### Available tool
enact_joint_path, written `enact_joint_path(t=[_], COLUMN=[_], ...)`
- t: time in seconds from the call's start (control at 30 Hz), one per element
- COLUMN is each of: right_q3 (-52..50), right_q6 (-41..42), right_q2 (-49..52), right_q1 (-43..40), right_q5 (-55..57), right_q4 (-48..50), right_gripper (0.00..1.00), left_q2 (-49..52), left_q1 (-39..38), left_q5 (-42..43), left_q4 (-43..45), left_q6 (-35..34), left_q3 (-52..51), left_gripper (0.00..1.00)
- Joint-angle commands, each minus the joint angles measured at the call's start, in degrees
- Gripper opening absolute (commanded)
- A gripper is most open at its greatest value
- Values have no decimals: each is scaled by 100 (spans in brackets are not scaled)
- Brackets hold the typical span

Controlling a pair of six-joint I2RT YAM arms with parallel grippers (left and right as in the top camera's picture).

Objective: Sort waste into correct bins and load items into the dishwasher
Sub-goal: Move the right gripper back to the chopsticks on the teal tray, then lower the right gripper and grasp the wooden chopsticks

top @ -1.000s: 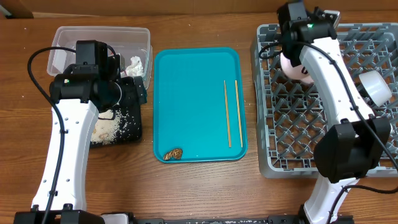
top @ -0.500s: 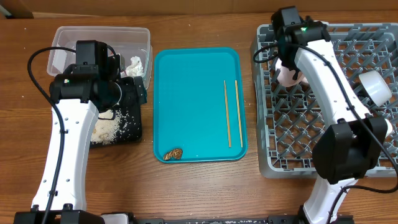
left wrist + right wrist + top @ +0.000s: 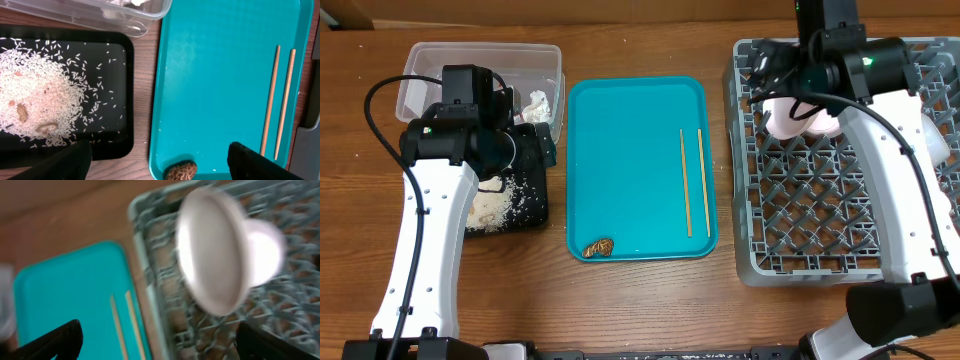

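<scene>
A white bowl (image 3: 783,118) leans on its edge among the pegs at the back left of the grey dishwasher rack (image 3: 820,240). In the blurred right wrist view the same bowl (image 3: 212,250) sits apart from my right gripper (image 3: 160,345), which is open and holds nothing. Two chopsticks (image 3: 685,180) lie on the teal tray (image 3: 630,160), with a brown scrap (image 3: 599,246) at its front edge. My left gripper (image 3: 160,165) hangs open and empty between the black tray (image 3: 115,145) of rice (image 3: 40,95) and the scrap (image 3: 181,171).
The clear tub (image 3: 430,60) at the back left holds a white tissue (image 3: 537,103). A second white item (image 3: 932,140) lies at the rack's right side, partly hidden under my right arm. Bare wood separates the trays from the rack.
My right gripper has opened and let go of the white bowl, which now rests in the rack. That arm has lifted and swung its gripper left. The left arm has not moved.
</scene>
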Motion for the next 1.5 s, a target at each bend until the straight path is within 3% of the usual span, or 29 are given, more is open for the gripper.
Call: enact_joint_path(t=[0.0,0.37,0.63,0.77,1.47], right_q3=[-326,-2192,-3154,-3348,-3399], right_q6=[-332,-326,-306,-289,168], right_q2=[297,365,459,660,1456], right_q1=[63,1117,1526,1543,1869], right_q5=[-1338,-1355,-1355,-1331,-1652], right_q4=[-166,726,1731,2059,2173], right_gripper=[94,90,82,74,64], left_q2=[9,9,9,9,9], left_q1=[-11,-11,-11,-11,-11], left_q5=[70,70,70,70,70], left_q4=[7,4,4,2,-15], left_q6=[-81,-81,-79,-79,-79], left_q3=[107,107,107,107,105], left_gripper=[88,88,88,88,88])
